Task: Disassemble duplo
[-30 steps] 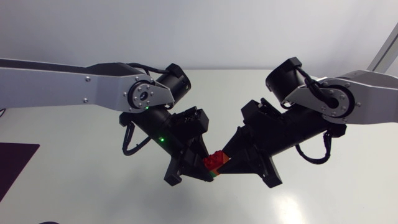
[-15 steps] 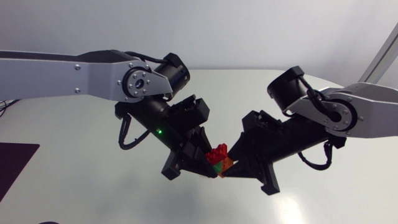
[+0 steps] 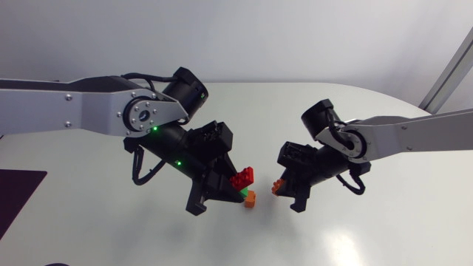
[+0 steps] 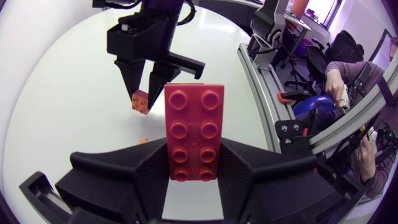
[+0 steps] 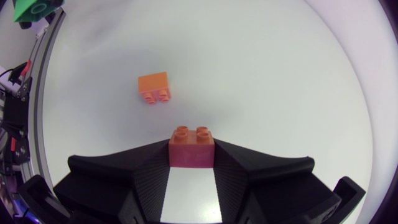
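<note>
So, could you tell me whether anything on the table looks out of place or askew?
One loose orange brick lies tipped on its side, studs facing sideways, on the table, ahead of the right jaws, gripped by neither arm.

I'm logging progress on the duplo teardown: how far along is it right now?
Done: the stack is split, and a loose orange brick lies on the table. In hand: the right gripper is shut on a second orange brick; the left gripper is shut on the red brick. Left: a green brick appears still attached under the red one, so that pair needs pulling apart.
</note>
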